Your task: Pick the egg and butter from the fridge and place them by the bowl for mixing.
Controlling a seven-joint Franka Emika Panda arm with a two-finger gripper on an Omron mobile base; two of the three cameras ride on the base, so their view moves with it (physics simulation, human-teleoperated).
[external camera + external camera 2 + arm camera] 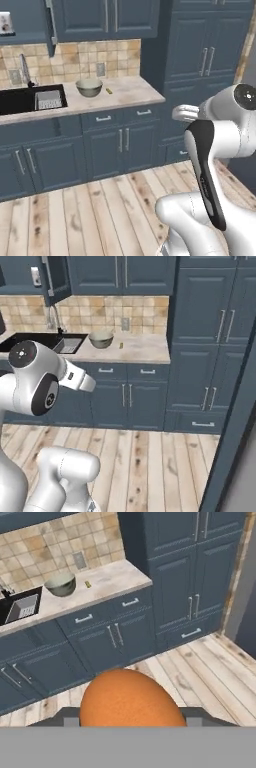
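**Egg in the jaws, butter already by the bowl**

Left base view: we see the bowl (89,87) on the counter (132,90), the butter (109,91) just beside it at 3 o'clock, and the sink tray (48,99) at the bowl's 8 o'clock.

Right base view: same bowl (100,339) and butter (120,345). Extra here: a dark fridge door edge (235,421) along the right.

Hand view: the gripper (131,719) is clamped on the egg (131,699), which sits large at 6 o'clock. Bowl (60,584) at 11 o'clock, butter (87,584) beside it.

Even, flat rendered lighting, no clear source. Soft low-res blur throughout. Faint shading under upper cabinets (105,17); no glare, no edge distortion.
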